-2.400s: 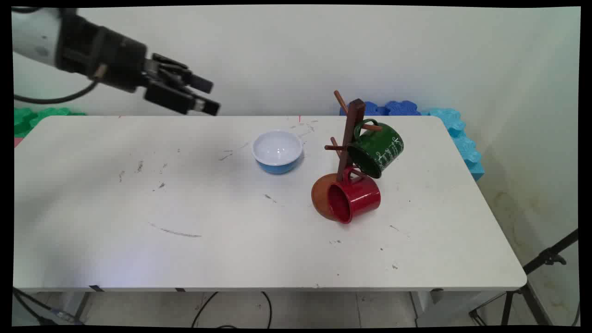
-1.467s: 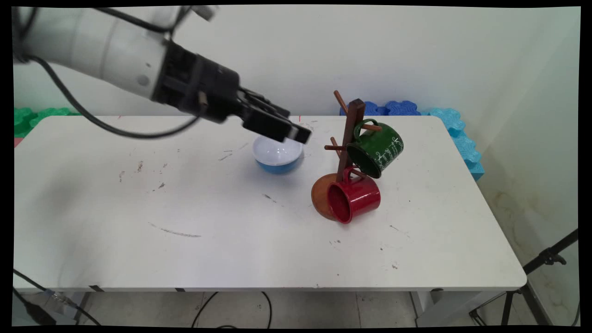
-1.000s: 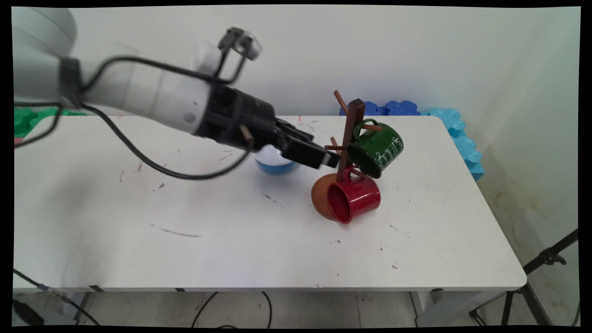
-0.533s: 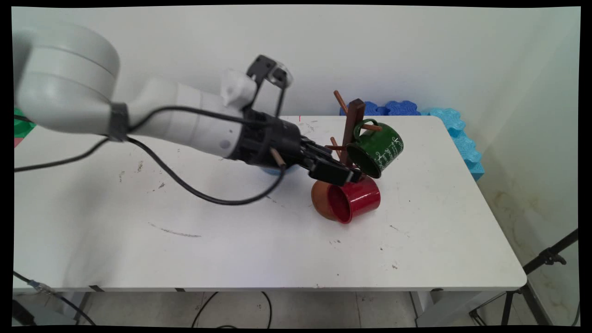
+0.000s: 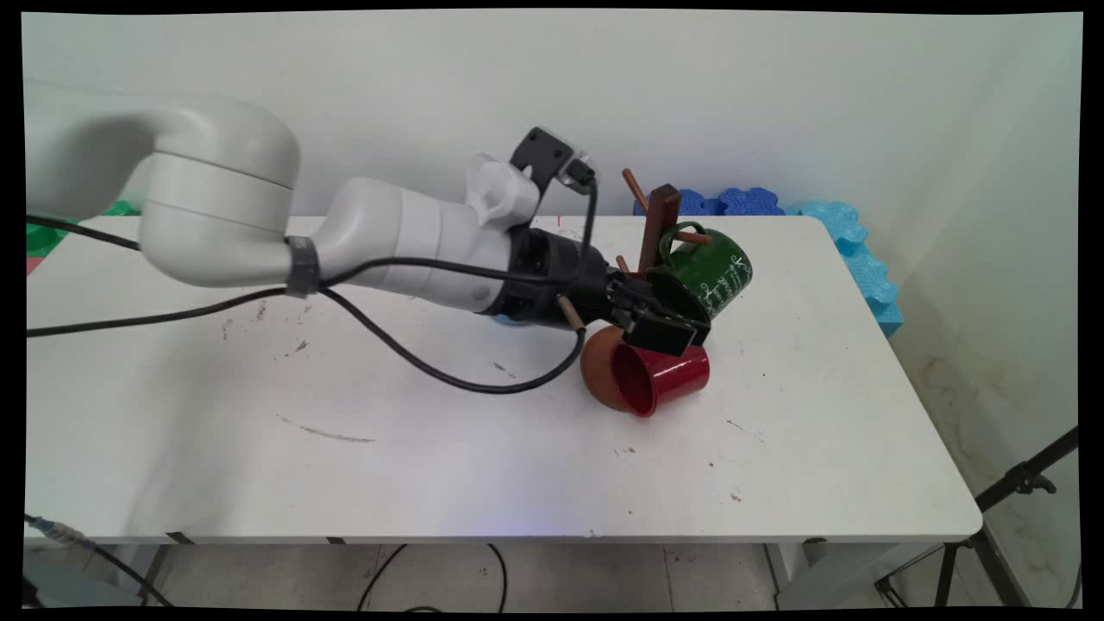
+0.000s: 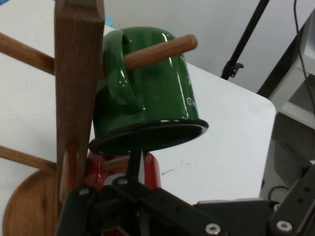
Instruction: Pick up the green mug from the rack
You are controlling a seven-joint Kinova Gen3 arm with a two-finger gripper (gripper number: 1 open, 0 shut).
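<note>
End effector (image 5: 668, 328) has crossed the counter (image 5: 431, 448) past the blue bowl to the wooden mug tree (image 5: 657, 226), between hanging green mug (image 6: 147, 88) and red mug (image 5: 664, 375); finger state: open.

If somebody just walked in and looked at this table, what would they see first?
Probably the big white arm stretching in from the left, with its black pincer tucked right under the green mug. That mug hangs by its handle from a peg of the wooden mug tree. Just below it, a red mug hangs tipped sideways, low over the tree's round base, its opening facing the camera.
</note>
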